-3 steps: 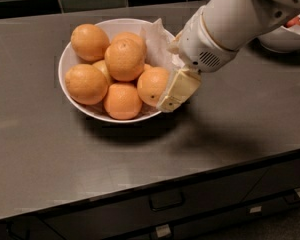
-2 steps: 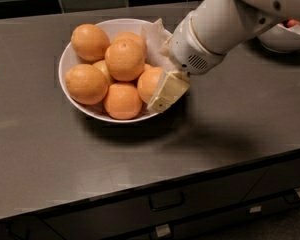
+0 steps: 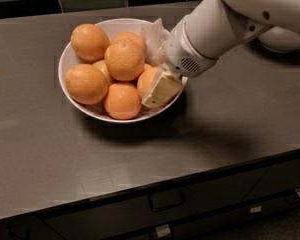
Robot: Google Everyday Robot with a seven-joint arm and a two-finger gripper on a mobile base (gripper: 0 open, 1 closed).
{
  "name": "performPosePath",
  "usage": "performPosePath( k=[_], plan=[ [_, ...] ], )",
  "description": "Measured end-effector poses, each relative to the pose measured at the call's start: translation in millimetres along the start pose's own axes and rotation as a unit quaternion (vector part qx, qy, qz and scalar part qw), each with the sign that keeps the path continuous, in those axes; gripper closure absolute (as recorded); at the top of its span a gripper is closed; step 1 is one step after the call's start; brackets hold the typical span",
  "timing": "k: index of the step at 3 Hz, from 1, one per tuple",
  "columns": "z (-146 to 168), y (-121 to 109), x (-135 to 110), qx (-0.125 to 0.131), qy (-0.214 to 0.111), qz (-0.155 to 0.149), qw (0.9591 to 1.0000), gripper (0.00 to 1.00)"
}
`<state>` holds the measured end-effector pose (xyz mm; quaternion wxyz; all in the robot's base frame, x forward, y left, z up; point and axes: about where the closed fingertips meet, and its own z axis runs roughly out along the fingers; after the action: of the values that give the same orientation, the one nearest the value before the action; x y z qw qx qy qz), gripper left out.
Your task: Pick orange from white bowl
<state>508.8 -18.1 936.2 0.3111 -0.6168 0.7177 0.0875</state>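
The white bowl (image 3: 70, 59) stands on the dark counter at the upper left of centre, with crumpled white paper at its back right and several oranges heaped in it. My gripper (image 3: 157, 88) reaches down from the upper right and rests against the orange (image 3: 146, 80) at the bowl's right side, just inside the rim. That orange is partly hidden by the gripper, and no dark speck shows on it. The other oranges lie to its left, one on top of the heap (image 3: 124, 59).
The white arm (image 3: 225, 24) crosses the upper right of the view. Behind it stands part of a second white dish (image 3: 290, 40). The dark counter (image 3: 140, 154) ends at a front edge with drawers (image 3: 165, 201) below.
The gripper has moved left, from the bowl's right rim in against the right-hand orange. The bowl and the other oranges have not moved.
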Motion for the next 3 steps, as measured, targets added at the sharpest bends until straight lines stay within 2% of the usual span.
performPosePath(
  k=[2, 3],
  plan=[
    [2.0, -2.8, 8.7, 0.032, -0.020, 0.041, 0.9984, 0.30],
    [5.2, -4.4, 10.8, 0.036, -0.029, 0.049, 0.9977, 0.30]
  ],
)
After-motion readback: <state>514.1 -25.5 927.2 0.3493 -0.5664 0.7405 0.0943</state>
